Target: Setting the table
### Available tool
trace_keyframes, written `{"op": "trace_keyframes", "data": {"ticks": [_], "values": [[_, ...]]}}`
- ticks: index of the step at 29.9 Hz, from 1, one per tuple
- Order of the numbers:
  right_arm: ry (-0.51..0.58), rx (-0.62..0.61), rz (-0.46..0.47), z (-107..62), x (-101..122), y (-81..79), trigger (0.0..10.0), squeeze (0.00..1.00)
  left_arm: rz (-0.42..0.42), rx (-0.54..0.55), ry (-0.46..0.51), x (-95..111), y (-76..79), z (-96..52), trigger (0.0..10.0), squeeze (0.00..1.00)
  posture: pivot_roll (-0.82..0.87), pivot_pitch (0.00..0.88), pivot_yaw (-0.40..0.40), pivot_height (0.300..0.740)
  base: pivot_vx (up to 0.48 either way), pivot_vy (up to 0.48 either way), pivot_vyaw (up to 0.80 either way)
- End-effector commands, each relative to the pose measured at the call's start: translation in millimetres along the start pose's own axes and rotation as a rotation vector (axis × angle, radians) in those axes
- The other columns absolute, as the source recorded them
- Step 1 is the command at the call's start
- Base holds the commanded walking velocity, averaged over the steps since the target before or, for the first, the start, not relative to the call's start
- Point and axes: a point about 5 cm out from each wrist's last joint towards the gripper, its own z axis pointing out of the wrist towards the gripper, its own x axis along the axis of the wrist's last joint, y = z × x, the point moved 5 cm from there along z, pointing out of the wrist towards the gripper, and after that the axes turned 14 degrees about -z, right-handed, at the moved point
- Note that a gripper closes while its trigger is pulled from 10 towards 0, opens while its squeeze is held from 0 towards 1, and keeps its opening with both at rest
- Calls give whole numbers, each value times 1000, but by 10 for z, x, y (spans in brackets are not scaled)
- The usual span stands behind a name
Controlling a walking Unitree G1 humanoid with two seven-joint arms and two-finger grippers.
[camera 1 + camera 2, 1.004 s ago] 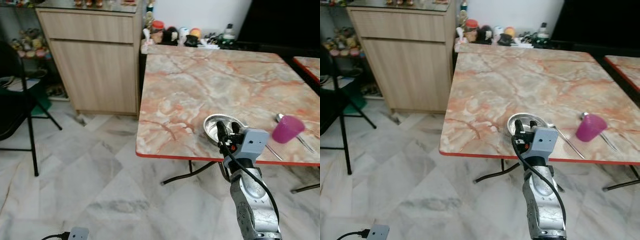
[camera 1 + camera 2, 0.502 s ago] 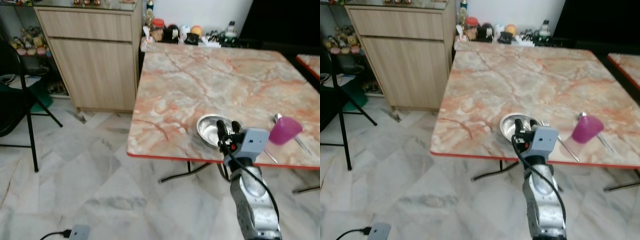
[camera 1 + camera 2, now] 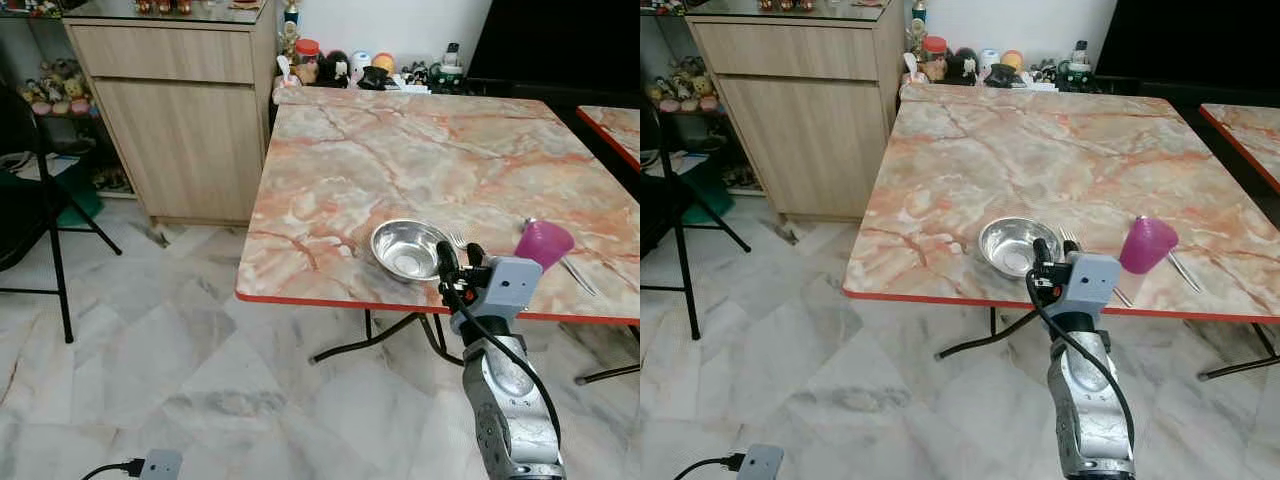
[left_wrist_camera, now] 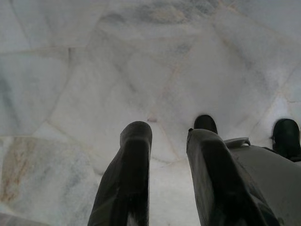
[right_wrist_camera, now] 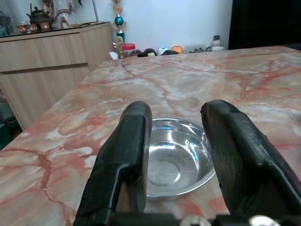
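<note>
A steel bowl (image 3: 408, 249) sits near the front edge of the marble table (image 3: 420, 150). A fork (image 3: 458, 239) lies just right of it. Further right stand a pink cup (image 3: 543, 243) and a spoon (image 3: 572, 266). My right gripper (image 3: 457, 260) is raised at the table's front edge, just short of the bowl and a little to its right. It is open, and the right wrist view shows the bowl (image 5: 176, 155) beyond its two black fingers with nothing between them. My left gripper (image 4: 167, 136) hangs open over the marble floor.
A wooden cabinet (image 3: 180, 110) stands left of the table, and a black folding chair (image 3: 40, 200) is at the far left. Jars and bottles (image 3: 370, 70) crowd the table's far edge. A second table (image 3: 615, 125) is at the right. The white device with a cable (image 3: 155, 465) is the camera on my left arm, above the floor.
The whole picture has shifted, so the camera has moved; the table and bowl now sit further left in view. The right gripper holds its pose, still open.
</note>
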Motion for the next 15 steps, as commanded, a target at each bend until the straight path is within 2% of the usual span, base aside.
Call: {"op": "trace_keyframes", "data": {"ticks": [1,15], "values": [[-4,-2,-3,2,-7,10,10000,0,-13,6,-29,-93,-18,-15,10000,0,14,130,-37,740,255,0,0],[-8,-1,0,-6,-22,-8,10000,0,-11,13,-32,-104,-31,-18,10000,0,13,134,-37,740,321,0,0]]}}
